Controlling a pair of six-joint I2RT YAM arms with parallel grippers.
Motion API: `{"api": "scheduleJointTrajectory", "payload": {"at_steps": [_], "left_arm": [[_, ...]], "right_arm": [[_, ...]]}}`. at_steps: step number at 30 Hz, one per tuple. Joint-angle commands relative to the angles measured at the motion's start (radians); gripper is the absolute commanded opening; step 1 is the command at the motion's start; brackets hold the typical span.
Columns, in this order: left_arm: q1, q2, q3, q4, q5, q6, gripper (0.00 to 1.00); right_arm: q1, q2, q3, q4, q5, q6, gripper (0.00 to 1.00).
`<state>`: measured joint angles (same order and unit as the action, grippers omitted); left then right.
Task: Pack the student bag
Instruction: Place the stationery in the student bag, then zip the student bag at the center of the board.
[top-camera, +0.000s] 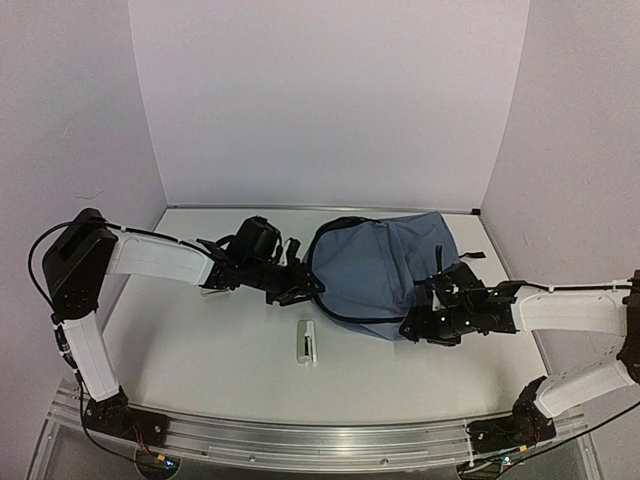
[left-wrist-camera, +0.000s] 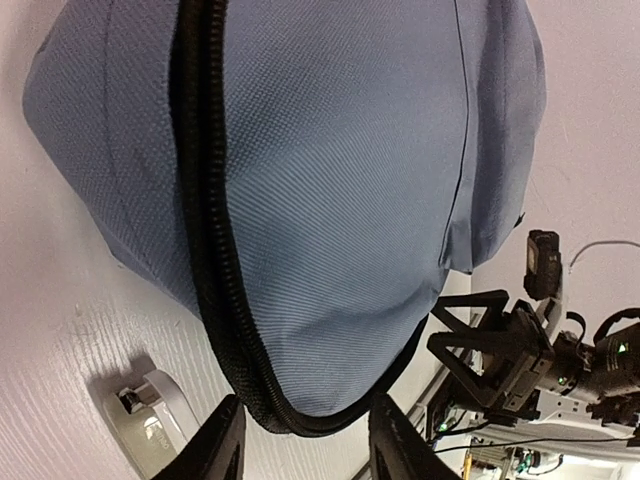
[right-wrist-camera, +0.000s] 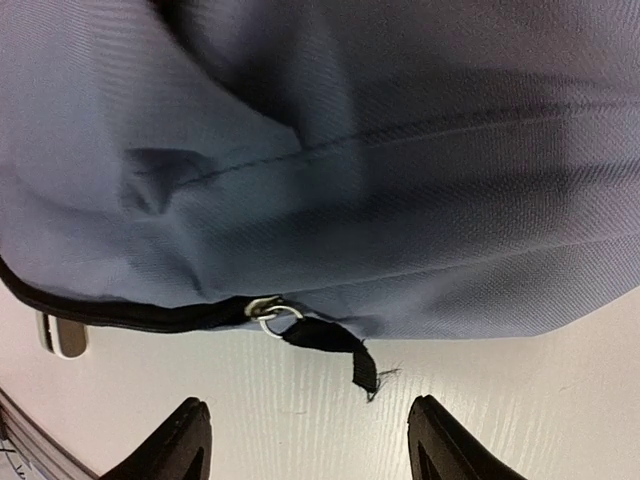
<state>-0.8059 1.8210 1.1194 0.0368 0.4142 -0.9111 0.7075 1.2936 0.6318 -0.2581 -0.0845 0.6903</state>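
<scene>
The slate-blue student bag lies flat at mid table, its black zipper running round its edge. My left gripper is at the bag's left edge; in the left wrist view it is open and empty, its jaws astride the zipper's curved corner without touching it. My right gripper is at the bag's near right edge. In the right wrist view it is open and empty, just short of the zipper's silver ring and black fabric pull tab.
A small white oblong object lies on the white table in front of the bag; it also shows in the left wrist view and the right wrist view. Purple walls close the back and sides.
</scene>
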Motion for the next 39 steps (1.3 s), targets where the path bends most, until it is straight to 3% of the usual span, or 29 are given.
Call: {"api": "scheduleJointTrajectory", "payload": {"at_steps": [1,9,15,17,27,39], "left_arm": [[-0.004,0.017,0.057,0.029,0.017,0.004,0.35],[-0.004,0.050,0.089,-0.004,-0.003,0.008,0.20],[-0.004,0.065,0.131,-0.027,-0.028,0.027,0.01],[-0.004,0.062,0.147,-0.031,-0.040,0.037,0.00],[0.014,0.068,0.200,-0.031,-0.082,0.080,0.00],[0.051,0.154,0.267,-0.021,-0.063,0.112,0.00]], "right_arm": [[-0.015,0.044,-0.023,0.100,0.005,0.019,0.63],[-0.017,0.101,-0.021,0.158,-0.013,0.012,0.45],[-0.017,0.089,-0.022,0.158,-0.017,0.011,0.11],[-0.017,0.073,-0.020,0.158,-0.030,0.009,0.02],[0.007,-0.054,0.021,0.140,-0.141,-0.016,0.00],[0.175,0.131,0.191,0.157,-0.071,0.014,0.00]]}}
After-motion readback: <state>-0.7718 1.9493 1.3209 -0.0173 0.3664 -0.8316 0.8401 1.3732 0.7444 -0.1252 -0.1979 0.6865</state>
